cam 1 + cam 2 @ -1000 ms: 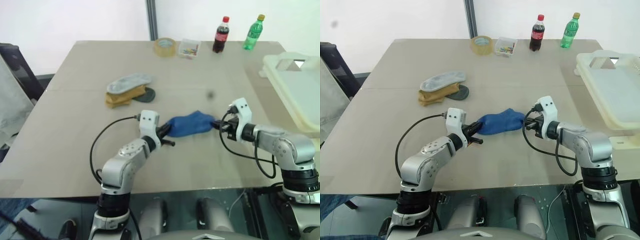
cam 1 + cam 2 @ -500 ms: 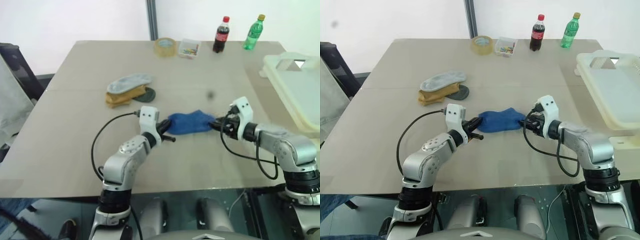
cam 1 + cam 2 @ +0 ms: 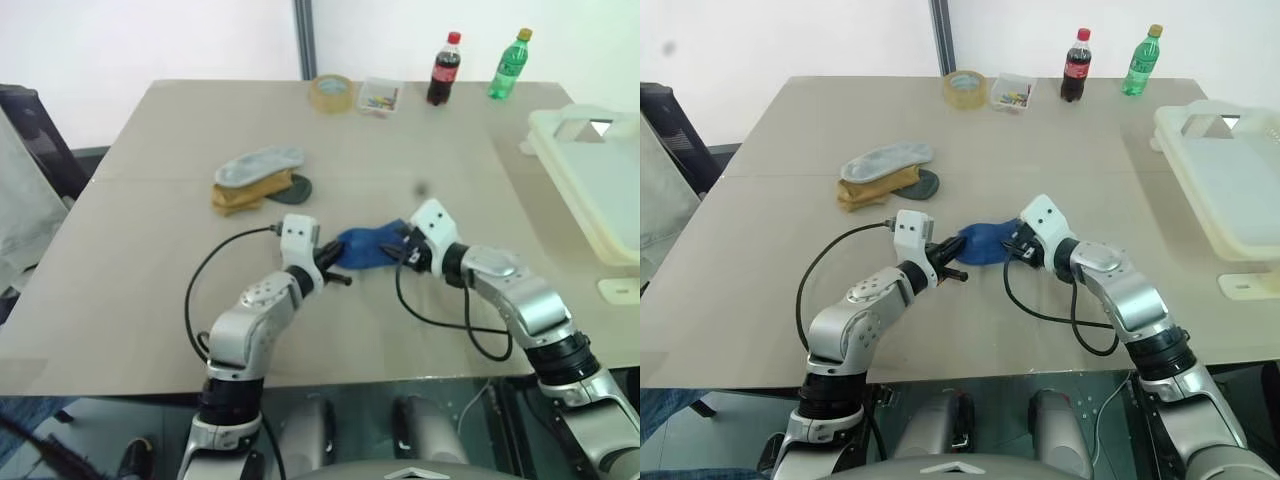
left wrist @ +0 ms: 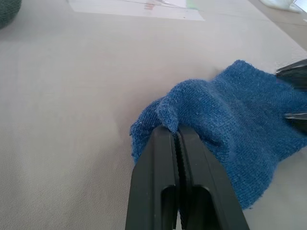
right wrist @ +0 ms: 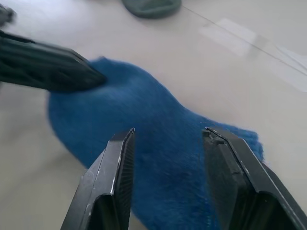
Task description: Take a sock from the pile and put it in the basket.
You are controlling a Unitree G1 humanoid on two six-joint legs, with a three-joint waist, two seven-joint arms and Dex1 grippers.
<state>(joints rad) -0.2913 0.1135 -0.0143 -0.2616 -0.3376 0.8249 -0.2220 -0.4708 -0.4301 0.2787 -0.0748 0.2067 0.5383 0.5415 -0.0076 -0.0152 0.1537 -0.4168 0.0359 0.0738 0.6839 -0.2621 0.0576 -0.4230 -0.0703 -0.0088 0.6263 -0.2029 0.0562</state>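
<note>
Now sock (image 3: 366, 246) on table between hands: left hand (image 4: 178, 139) clamped on its edge, right hand (image 5: 168, 139) spread above it.

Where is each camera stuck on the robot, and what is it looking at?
Head cameras, both eyes: sit on the head, looking forward and down over the table, both arms, the blue sock, the sock pile and the basket.
Left wrist camera: looks along the left gripper, shut on a fold of the blue sock.
Right wrist camera: looks along the right gripper, open above the sock, with the left gripper beyond.
Shared: every view shows the blue sock between the two grippers.
</note>
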